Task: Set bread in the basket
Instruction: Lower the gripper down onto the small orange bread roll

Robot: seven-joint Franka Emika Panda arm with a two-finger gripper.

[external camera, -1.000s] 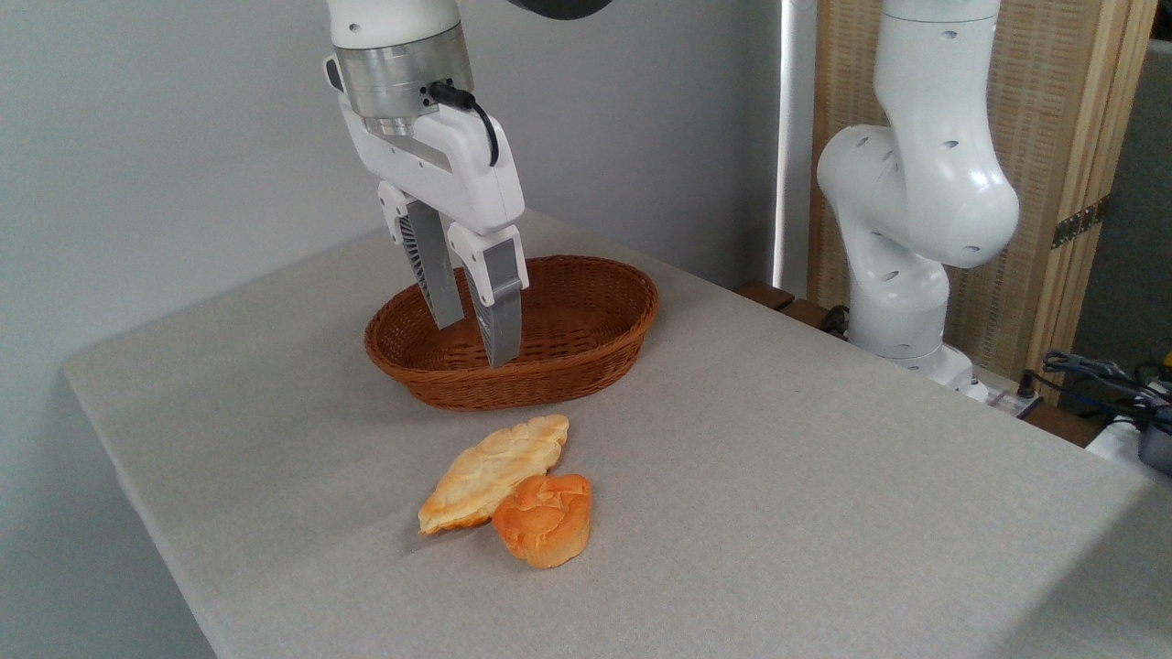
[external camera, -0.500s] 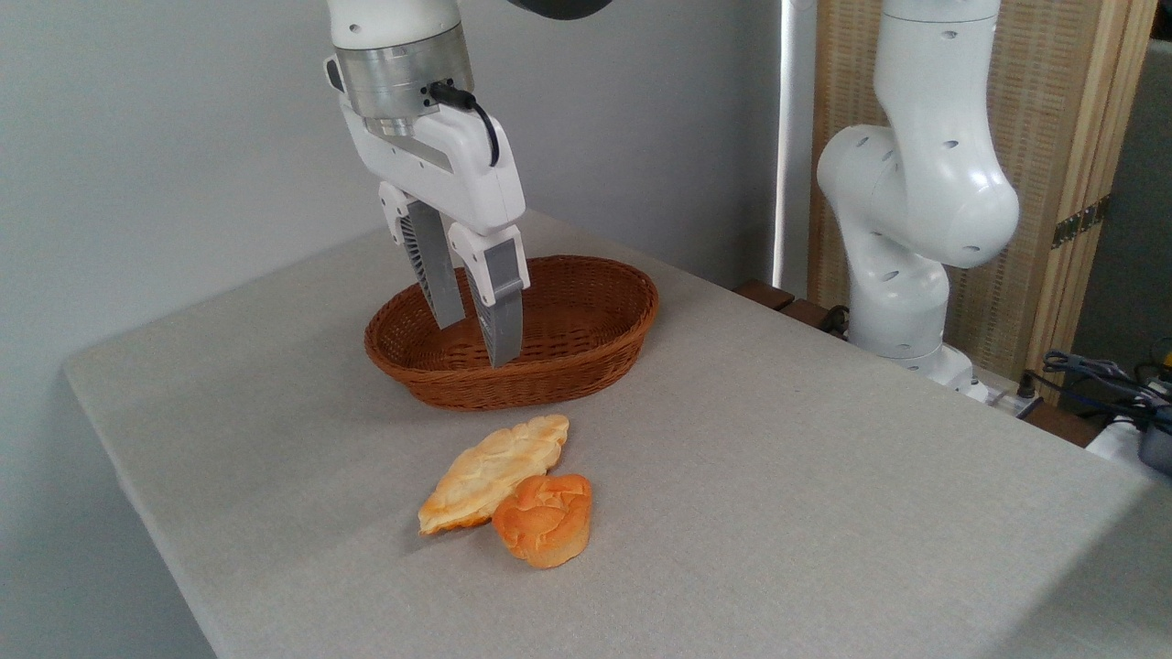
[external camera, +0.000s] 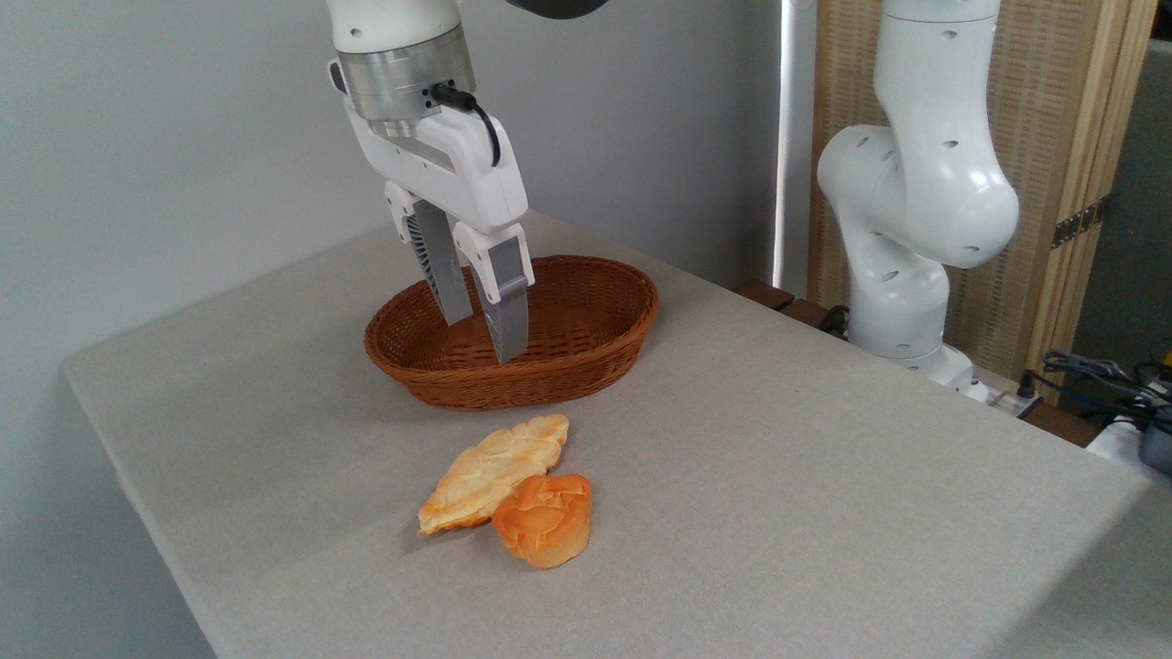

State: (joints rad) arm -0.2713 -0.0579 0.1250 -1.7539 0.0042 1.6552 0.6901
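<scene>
Camera: bread [external camera: 544, 519] sits upright; basket [external camera: 586, 366] runs left-right.

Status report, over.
Gripper open, empty, hanging in front of the basket. Bun on table, touching pastry beside it. Approach from above clear.

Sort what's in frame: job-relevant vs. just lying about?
Job:
- bread, on the table, touching the pastry
- basket, nothing in it
- hand, open, holding nothing, in front of the basket

Lying about:
- pale leaf-shaped pastry
- cables at right edge
</scene>
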